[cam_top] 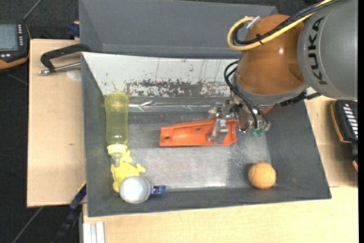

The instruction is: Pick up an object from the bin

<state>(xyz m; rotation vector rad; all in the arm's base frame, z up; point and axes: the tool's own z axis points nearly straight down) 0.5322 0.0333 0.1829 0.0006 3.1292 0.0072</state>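
My gripper (223, 124) is low in the middle-right of the bin, right at the right end of a flat orange tool-like piece (187, 135) that lies across the bin floor. The fingers touch or overlap that end; whether they clasp it I cannot tell. An orange-tan ball (262, 175) rests on the floor in front of the gripper, towards the bin's right front corner, apart from it.
Along the left wall lies a clear yellowish bottle (116, 116). In the left front corner sit a yellow toy (123, 168) and a silver-white round thing (134, 189) with a small blue bit beside it. The arm's orange cover hangs over the bin's right rear.
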